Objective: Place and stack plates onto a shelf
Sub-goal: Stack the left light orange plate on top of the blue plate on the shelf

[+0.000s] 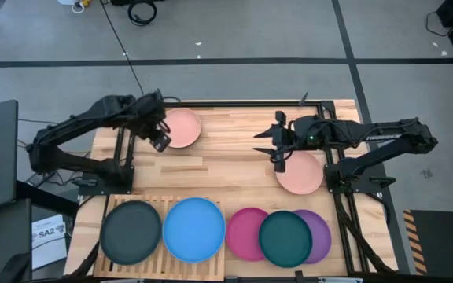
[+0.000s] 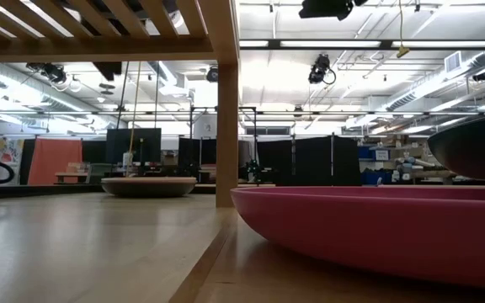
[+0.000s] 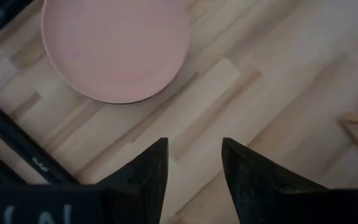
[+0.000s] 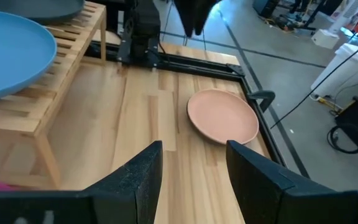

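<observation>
The shelf (image 1: 157,206), a light slatted rack at the table's near left, carries a black plate (image 1: 130,232) and a blue plate (image 1: 193,229). To its right on the table lie a magenta plate (image 1: 242,233), a purple plate (image 1: 319,236) and a teal plate (image 1: 285,238) resting across both. One salmon plate (image 1: 183,127) lies flat at the far left; my left gripper (image 1: 161,141) hangs open above the wood just beside its near rim (image 3: 114,46). Another salmon plate (image 1: 301,174) lies right of centre; my right gripper (image 1: 278,159) hovers open over its left rim.
Bare wood (image 1: 226,161) lies between the two salmon plates and the shelf. Black frame rails (image 4: 191,62) run along the table's left side. In the low view the shelf's leg (image 2: 227,126) stands mid-table, with the magenta plate (image 2: 377,227) close by.
</observation>
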